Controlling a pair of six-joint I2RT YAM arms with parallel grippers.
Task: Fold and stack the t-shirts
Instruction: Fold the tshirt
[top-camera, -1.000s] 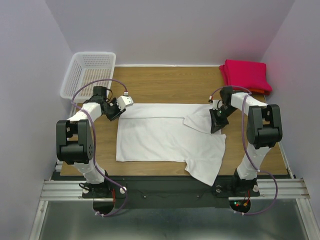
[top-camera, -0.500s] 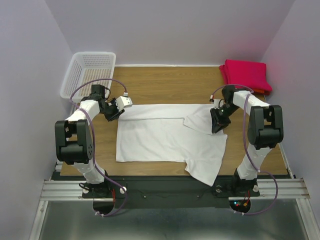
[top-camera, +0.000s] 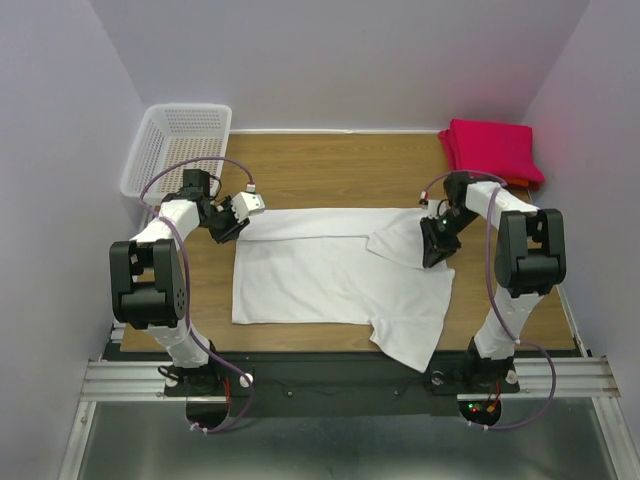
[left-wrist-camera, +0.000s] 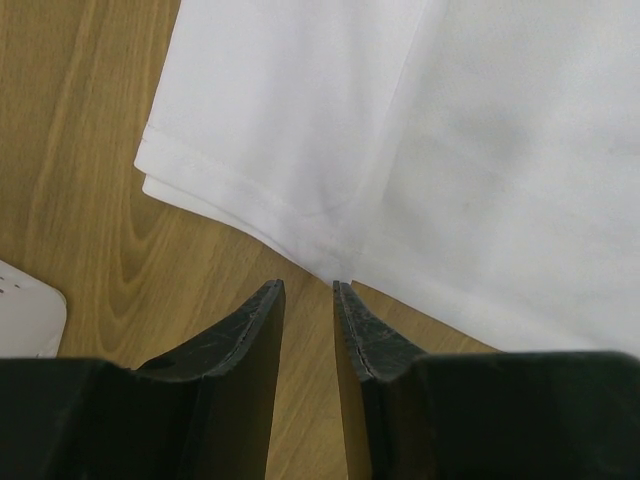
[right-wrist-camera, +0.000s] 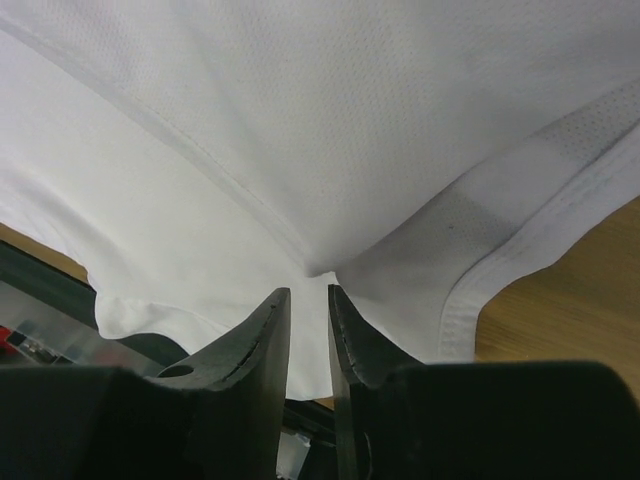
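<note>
A robot test room, like a lab, is shown. A small wooden table (top-camera: 330, 165) is closed in by plain pale walls (top-camera: 330, 60) on three sides, like a box. Two robot arms are bolted to a metal rail (top-camera: 330, 378) at the near edge, and purple cables (top-camera: 190, 170) are looped along them. Small red and green lights (top-camera: 480, 407) are seen at the arm bases. A white laundry basket and folded red t-shirts are seen at the far corners of the table.

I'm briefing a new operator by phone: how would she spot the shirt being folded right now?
On the brown wooden table, look at the middle, between the two arms. The plain white cloth t-shirt lies flat there, one sleeve hanging over the near edge. Unlike the folded red t-shirts stacked at the far right corner, it is white and only partly folded.
</note>
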